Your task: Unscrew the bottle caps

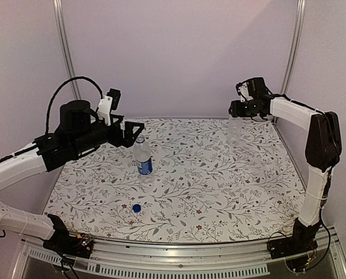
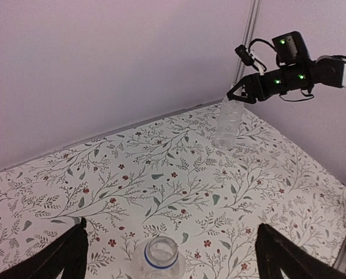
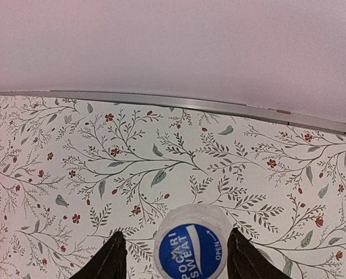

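Observation:
A clear bottle with a blue label [image 1: 142,156] stands left of centre. Its neck [image 2: 161,256] is uncapped, with only a blue ring round it. A solid blue cap [image 1: 136,207] lies on the cloth nearer the front. My left gripper [image 1: 132,132] hovers behind the bottle's top, open wide [image 2: 171,228]. At the back right stands a plain clear bottle [image 1: 235,132], carrying a whitish cap with a blue top [image 3: 191,250]. My right gripper [image 1: 236,108] is above it, open, with a finger [image 3: 110,258] on each side of the cap and a gap showing on the left.
The floral cloth [image 1: 219,192] covers the table up to the pale back wall. A metal rail [image 1: 178,256] runs along the near edge between the arm bases. Upright frame posts [image 1: 65,52] stand at the back corners.

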`<state>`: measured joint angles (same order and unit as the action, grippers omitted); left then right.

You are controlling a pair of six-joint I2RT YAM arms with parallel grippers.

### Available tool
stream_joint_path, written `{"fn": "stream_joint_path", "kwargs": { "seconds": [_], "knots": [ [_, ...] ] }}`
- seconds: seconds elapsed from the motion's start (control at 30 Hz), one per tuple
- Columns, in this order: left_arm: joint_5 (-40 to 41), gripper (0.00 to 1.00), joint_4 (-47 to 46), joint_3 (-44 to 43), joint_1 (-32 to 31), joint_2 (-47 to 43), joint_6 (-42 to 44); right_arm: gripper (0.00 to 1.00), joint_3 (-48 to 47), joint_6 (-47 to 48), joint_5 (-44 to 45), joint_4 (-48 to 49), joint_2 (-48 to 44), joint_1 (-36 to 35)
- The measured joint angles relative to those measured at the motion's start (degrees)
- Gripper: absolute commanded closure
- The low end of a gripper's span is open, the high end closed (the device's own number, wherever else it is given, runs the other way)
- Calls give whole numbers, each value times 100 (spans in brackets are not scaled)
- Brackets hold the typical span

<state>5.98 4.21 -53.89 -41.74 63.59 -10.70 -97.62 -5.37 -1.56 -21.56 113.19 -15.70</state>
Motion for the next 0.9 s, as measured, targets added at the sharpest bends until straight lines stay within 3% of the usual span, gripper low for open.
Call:
{"fn": "stream_joint_path", "kwargs": {
  "seconds": [0.6,0.9],
  "knots": [
    [-61,0,0,0,2,0,2,73,-37,214,323,-35,63,7],
    [-92,0,0,0,2,0,0,79,227,260,313,-70,-212,9]
  ]
}}
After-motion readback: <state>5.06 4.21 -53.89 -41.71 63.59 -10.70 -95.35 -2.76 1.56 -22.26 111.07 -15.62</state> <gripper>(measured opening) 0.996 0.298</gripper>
